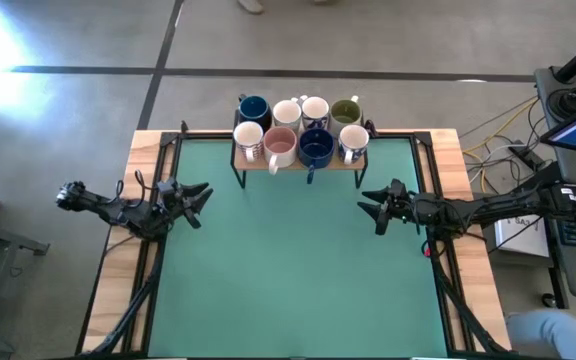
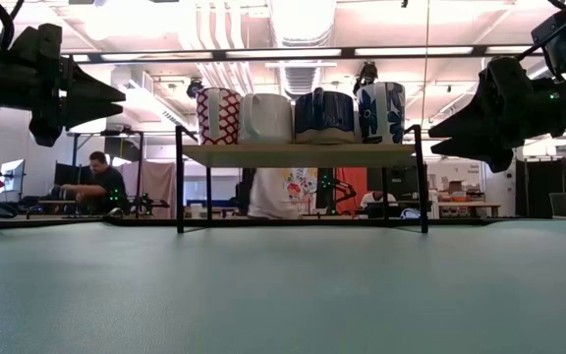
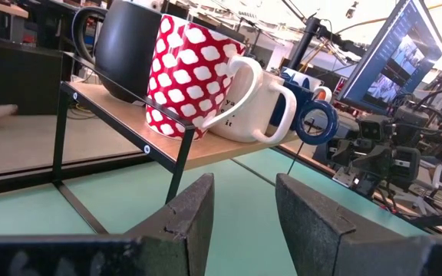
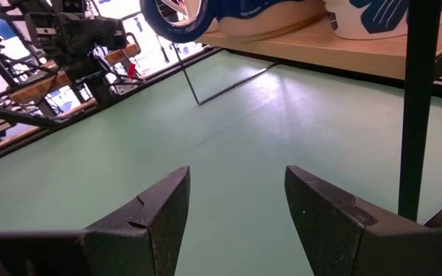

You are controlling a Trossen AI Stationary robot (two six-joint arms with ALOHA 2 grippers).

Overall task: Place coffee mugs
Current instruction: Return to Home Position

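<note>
All eight small ceramic coffee mugs (image 1: 281, 147) are set on the wooden shelf (image 1: 333, 165); none is seen on the green bench (image 1: 288, 270). The jaws of the left gripper (image 1: 204, 205) and right gripper (image 1: 368, 210) are released, empty.

The handled ceramic coffee mugs (image 1: 316, 148) are glossy and smooth. The shelf is a pale, matt wooden board (image 2: 303, 154) in a thin black metal frame (image 2: 179, 187). The green worktop (image 1: 288, 270) is matt and finely grained, edged in bare wood (image 1: 140, 147). The left tool (image 3: 244, 184) and right tool (image 4: 236, 175) look like dark matt plastic.
</note>
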